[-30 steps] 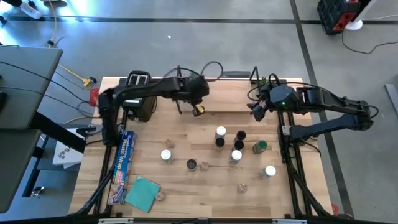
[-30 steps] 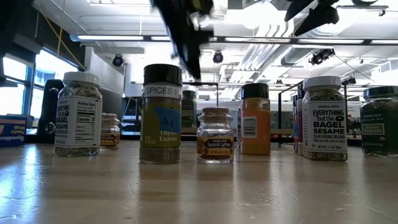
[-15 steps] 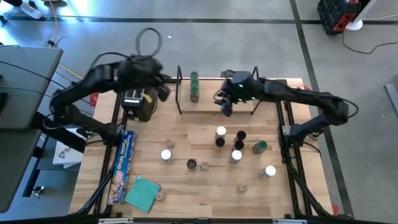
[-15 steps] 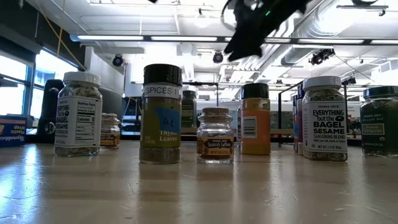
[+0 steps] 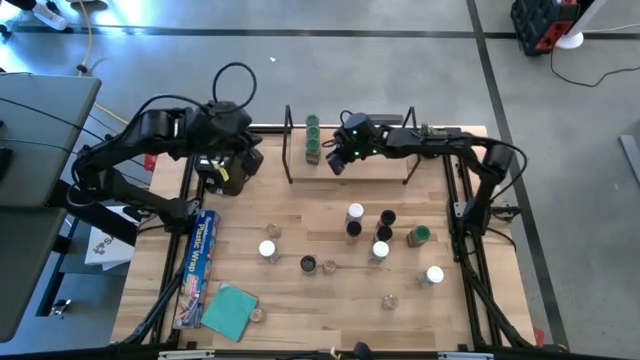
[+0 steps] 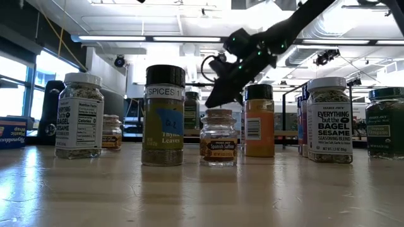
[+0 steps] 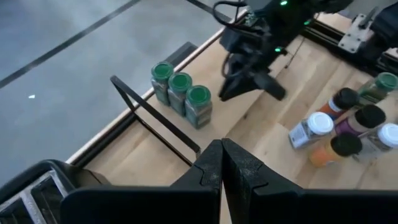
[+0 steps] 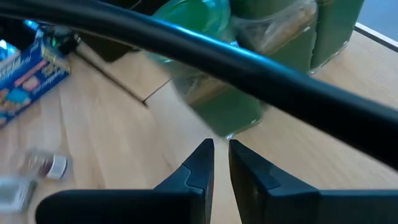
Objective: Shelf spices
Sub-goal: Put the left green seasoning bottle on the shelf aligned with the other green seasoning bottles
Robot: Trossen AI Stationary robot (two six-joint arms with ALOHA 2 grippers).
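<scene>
Three green-topped spice jars [image 5: 313, 140] stand upright in a row at the left end of the light-wood shelf [image 5: 370, 165], and also show in the left wrist view [image 7: 181, 87]. My right gripper [image 5: 334, 163] is shut and empty, just right of the nearest green jar [image 8: 217, 93], pointing at it from over the shelf. My left gripper [image 7: 221, 163] is shut and empty above the toaster [image 5: 225, 172]. Several more jars [image 5: 381, 232] with white, black, green and clear tops stand on the table in front of the shelf.
A blue plastic-wrap box [image 5: 198, 265] and a teal cloth [image 5: 229, 309] lie at the near left. Loose small jars [image 5: 268, 250] are scattered over the table's middle. In the low view tall jars [image 6: 164, 116] stand in front of my right arm [image 6: 252, 57].
My left gripper has drawn back from the shelf toward the table's left, over the toaster, leaving the green jars in view on the shelf. My right gripper has gone along the shelf from its right end toward the green jars and has come lower.
</scene>
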